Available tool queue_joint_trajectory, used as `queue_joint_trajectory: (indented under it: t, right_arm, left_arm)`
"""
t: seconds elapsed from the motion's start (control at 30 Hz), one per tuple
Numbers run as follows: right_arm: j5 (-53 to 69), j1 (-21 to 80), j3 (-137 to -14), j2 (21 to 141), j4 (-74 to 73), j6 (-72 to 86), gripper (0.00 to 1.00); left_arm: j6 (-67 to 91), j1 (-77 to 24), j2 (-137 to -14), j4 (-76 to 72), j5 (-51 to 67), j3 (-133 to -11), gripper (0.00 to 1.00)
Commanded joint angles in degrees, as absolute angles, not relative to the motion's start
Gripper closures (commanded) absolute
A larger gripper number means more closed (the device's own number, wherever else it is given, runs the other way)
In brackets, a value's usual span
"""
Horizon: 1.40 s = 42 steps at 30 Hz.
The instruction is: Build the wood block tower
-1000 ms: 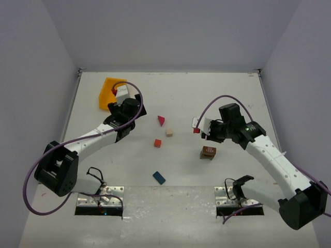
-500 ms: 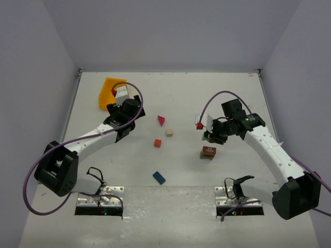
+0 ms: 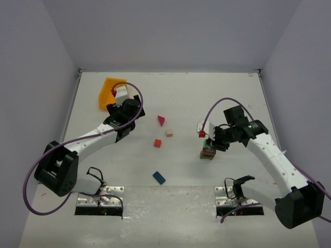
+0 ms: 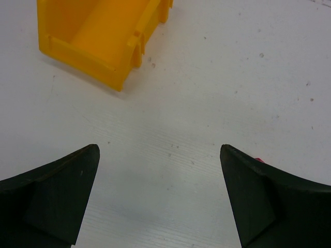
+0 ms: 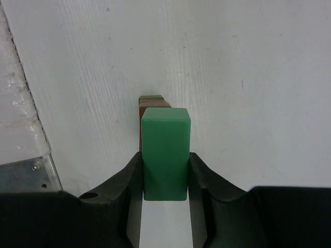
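Note:
My right gripper [image 5: 165, 178] is shut on a green wood block [image 5: 165, 155], held lengthwise between the fingers. Just beyond it a brown block [image 5: 149, 107] with an olive edge stands on the table. From above, the right gripper [image 3: 210, 140] hovers right over that brown block [image 3: 208, 153]; whether the two blocks touch I cannot tell. A magenta prism [image 3: 162, 120], a cream cube [image 3: 169, 133], a red cube [image 3: 157, 143] and a blue brick [image 3: 159, 177] lie loose mid-table. My left gripper [image 4: 160, 155] is open and empty over bare table.
A yellow-orange bin [image 3: 108, 93] lies at the back left, just ahead of the left gripper [image 3: 120, 106]; its open side [image 4: 98, 36] faces the wrist camera. Metal base plates [image 3: 99, 199] sit at the near edge. White walls enclose the table.
The right arm has carried the green block toward the near side and lowered it over the brown block. The left arm has not moved.

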<state>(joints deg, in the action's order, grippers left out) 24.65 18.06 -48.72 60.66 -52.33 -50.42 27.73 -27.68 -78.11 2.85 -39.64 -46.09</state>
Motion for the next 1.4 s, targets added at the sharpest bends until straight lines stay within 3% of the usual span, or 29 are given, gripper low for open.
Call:
queue_joint_trajectory:
  t: [0.0, 1.37]
  right_arm:
    - [26.51, 17.68, -47.25, 59.68, -49.63, -51.24, 0.84]
    - [26.42, 17.75, -44.74, 62.82, -48.60, -53.17, 0.79]
  left_arm:
    - [28.46, -27.25, -78.30, 1.83, -40.34, -47.27, 0.00]
    - [27.86, -27.25, -79.98, 2.62, -39.38, -48.32, 0.00]
